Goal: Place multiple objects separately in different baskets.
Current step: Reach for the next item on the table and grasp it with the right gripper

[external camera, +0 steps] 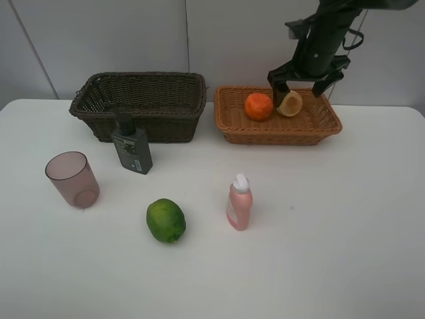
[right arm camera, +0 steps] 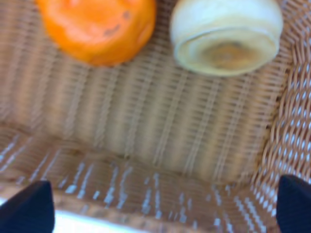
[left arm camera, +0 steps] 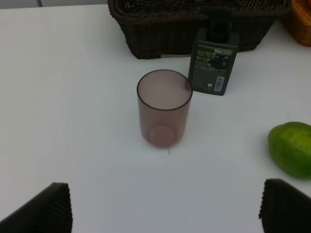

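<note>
The light tan basket (external camera: 279, 126) at the back right holds an orange (external camera: 259, 106) and a pale yellowish peach-like fruit (external camera: 290, 104). My right gripper (external camera: 300, 85) hangs open just above them, holding nothing; the right wrist view shows the orange (right arm camera: 97, 26), the fruit (right arm camera: 226, 34) and the woven floor (right arm camera: 160, 126). The dark brown basket (external camera: 139, 100) is at the back left. In front of it stand a dark green pump bottle (external camera: 131, 147) and a mauve cup (external camera: 72, 178). A lime (external camera: 166, 220) and a pink bottle (external camera: 239, 203) are nearer the front. My left gripper (left arm camera: 167, 213) is open, short of the cup (left arm camera: 164, 108).
The white table (external camera: 332, 232) ends at a pale wall behind the baskets. In the left wrist view the pump bottle (left arm camera: 214, 60) stands against the dark basket (left arm camera: 160, 29), and the lime (left arm camera: 293, 148) lies off to one side of the cup.
</note>
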### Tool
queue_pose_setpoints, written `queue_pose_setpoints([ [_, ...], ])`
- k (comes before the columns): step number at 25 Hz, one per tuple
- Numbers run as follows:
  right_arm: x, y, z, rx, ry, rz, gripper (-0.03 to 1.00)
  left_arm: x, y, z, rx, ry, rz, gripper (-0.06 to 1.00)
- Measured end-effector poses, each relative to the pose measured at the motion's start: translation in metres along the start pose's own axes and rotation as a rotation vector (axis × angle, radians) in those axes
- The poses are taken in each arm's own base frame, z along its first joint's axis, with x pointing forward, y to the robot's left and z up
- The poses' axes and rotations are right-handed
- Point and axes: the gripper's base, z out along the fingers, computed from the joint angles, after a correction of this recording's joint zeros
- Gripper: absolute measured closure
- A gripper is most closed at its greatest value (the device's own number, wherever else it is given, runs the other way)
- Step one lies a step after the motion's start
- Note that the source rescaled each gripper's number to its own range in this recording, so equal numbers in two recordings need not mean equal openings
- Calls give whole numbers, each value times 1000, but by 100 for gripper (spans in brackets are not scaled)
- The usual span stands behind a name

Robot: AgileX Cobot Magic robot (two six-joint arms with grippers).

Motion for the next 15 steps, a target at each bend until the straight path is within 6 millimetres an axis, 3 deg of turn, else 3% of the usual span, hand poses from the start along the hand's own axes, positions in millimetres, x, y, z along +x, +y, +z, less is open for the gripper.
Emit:
queue_pose_setpoints([
  [7,13,31,-43,-6,0,-82,-3,0,0,0,0,0,0,-5],
  [15,61,81,-76,-37,48,-230,-3,0,0,0,0,0,0,-5],
])
